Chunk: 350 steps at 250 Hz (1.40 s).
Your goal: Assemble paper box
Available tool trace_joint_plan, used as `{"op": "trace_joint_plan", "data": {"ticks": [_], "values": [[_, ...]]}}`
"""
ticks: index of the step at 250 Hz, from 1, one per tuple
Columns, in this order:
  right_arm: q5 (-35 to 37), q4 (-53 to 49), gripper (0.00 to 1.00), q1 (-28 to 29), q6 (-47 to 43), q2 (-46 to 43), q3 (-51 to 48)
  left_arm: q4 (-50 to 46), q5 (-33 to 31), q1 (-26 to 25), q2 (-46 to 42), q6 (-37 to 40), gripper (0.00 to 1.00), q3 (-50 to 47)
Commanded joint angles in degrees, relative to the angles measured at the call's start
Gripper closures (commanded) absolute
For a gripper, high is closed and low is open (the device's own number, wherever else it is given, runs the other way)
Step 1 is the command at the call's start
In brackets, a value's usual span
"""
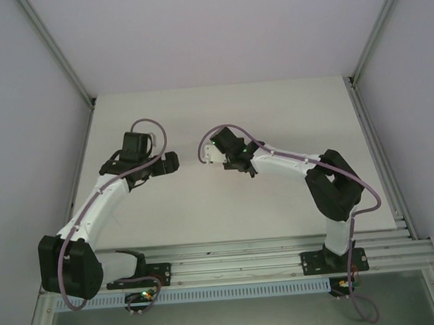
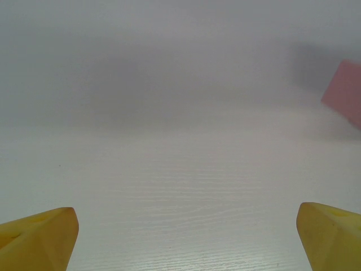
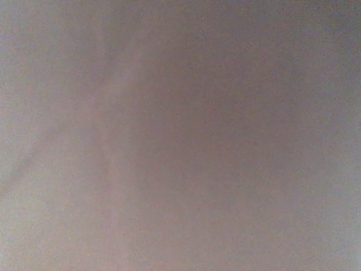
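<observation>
two pale walls (image 1: 23, 130) flank the white table (image 1: 221, 107); left fingers (image 2: 39, 240) wide and empty, right fingers (image 1: 215, 154) unclear.

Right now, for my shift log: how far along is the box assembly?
Nothing looks finished. The left hand hangs open and empty above the table. A pink corner of the paper box shows near the right hand; grip and folds unclear. Folding seems left.
</observation>
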Motion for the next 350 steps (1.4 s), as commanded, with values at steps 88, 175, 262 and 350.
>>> {"op": "trace_joint_plan", "data": {"ticks": [88, 175, 262, 350], "values": [[5.0, 17.95, 0.68, -1.66, -9.81, 6.98, -3.43, -0.23, 0.04, 0.66, -2.4, -1.26, 0.0, -1.27], [2.49, 10.99, 0.59, -1.74, -7.24, 6.38, -5.37, -0.89, -0.06, 0.69, -3.68, -0.85, 0.0, -1.36], [-11.05, -6.33, 0.0, -0.89, 0.1, -0.12, -3.87, -0.94, 0.45, 0.64, -3.76, -0.77, 0.0, -1.44], [-24.54, -11.51, 0.0, -1.63, 5.76, -14.58, -6.47, -1.76, -0.85, 0.61, -3.94, 0.36, 0.0, -0.05]]}}
